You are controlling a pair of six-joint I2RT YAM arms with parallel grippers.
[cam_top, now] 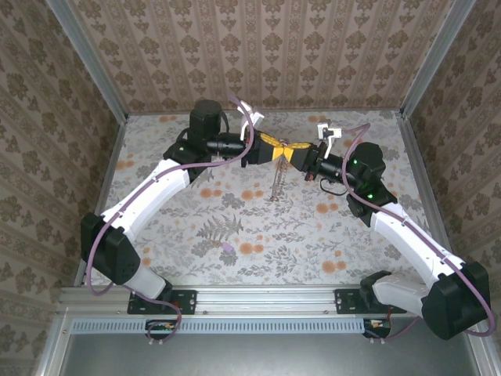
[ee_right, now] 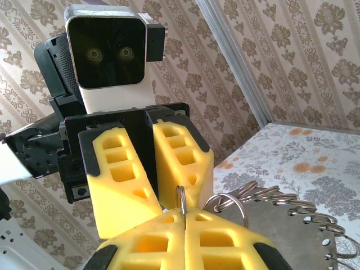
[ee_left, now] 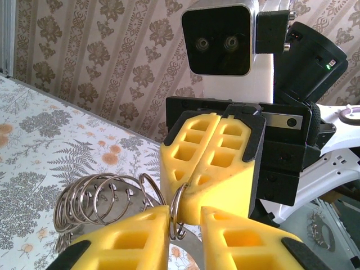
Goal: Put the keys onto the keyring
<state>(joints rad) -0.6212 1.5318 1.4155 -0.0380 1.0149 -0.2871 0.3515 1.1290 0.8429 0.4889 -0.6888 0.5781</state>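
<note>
Yellow right hand pinches a thin silver ring, so we ease the slightly spread left hand squarely onto it.

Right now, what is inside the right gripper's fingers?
The right gripper is shut on a thin silver ring; its arc sticks out above the fingertips. The rest of it is buried between the pads, so how it joins the other rings is hidden.
</note>
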